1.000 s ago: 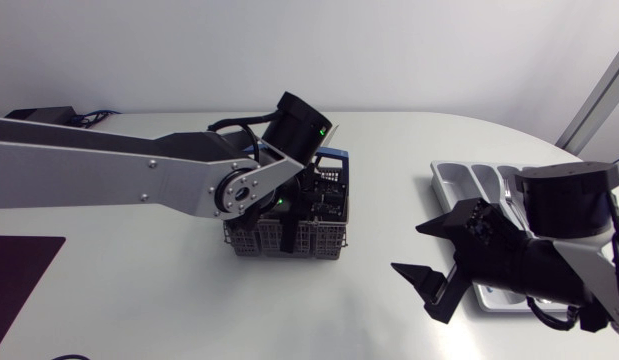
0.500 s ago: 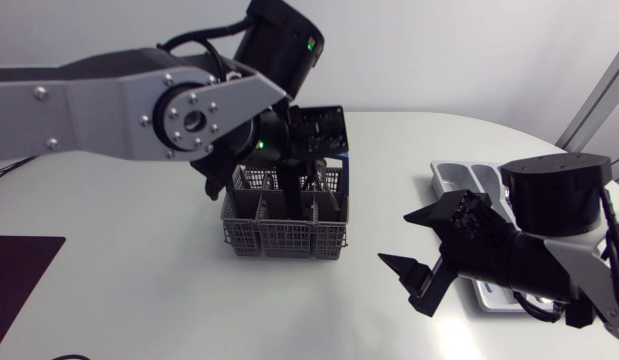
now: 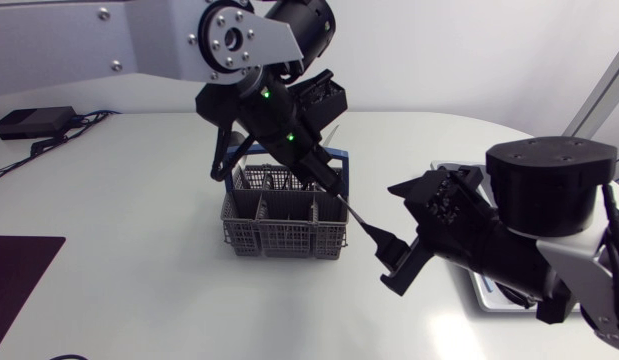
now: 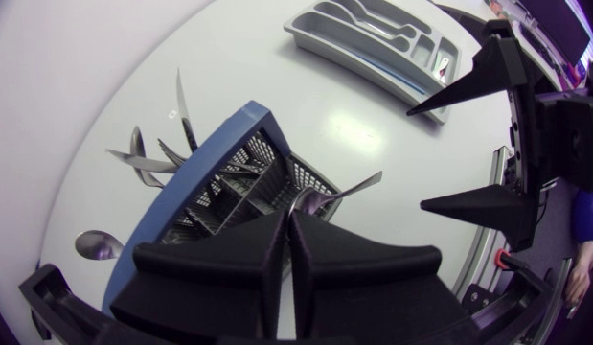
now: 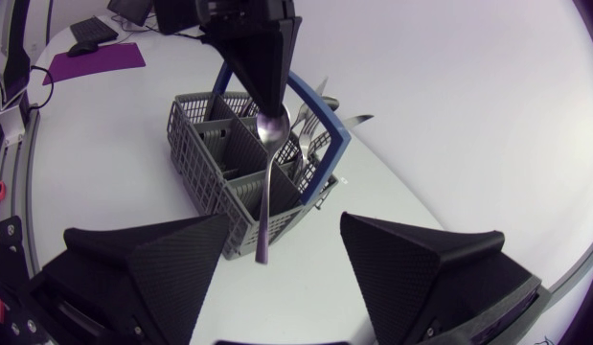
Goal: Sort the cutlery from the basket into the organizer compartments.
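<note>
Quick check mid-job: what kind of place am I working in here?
Probably a robotics test bench, not a kitchen: plain white table, grey cutlery basket, grey organizer tray staged for sorting.

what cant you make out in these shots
Organizer cutlery: left wrist view, too small to tell kinds.
Organizer compartments: head view, mostly covered by the right arm.
Basket contents: head view, left arm blocks rear cells; right wrist view, mesh walls hide most.
Spoon bowl: left wrist view, partly hidden between left tool fingers.
</note>
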{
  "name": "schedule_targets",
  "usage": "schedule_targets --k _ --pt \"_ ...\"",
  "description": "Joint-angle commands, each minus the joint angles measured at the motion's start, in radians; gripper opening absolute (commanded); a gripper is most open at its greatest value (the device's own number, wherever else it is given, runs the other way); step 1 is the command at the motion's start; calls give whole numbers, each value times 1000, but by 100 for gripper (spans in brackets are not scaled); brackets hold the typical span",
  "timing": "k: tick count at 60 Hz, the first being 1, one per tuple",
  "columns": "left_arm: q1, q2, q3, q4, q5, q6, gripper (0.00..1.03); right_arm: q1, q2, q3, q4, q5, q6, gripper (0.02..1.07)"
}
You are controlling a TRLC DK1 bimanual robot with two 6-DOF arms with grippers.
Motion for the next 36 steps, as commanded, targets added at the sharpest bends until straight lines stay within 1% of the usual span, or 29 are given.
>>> schedule_targets --k 1,6,10,13,15,22,36 --pt "12 28 59 -25 52 -81 3 24 44 29 36 24 6 73" --pt "22 45 87 -57 101 -109 3 51 78 35 62 47 -7 66" --pt "26 45 94 -65 104 -121 3 58 96 40 74 54 -18 61" --pt "26 45 100 -74 116 -129 3 61 104 40 86 59 -23 61" --pt "23 43 105 -85 127 -132 3 63 113 40 91 59 -27 56" --pt "12 42 114 -105 133 -143 3 67 121 40 115 62 -40 47" --pt "6 42 114 -123 176 -149 3 86 170 43 157 102 -56 44"
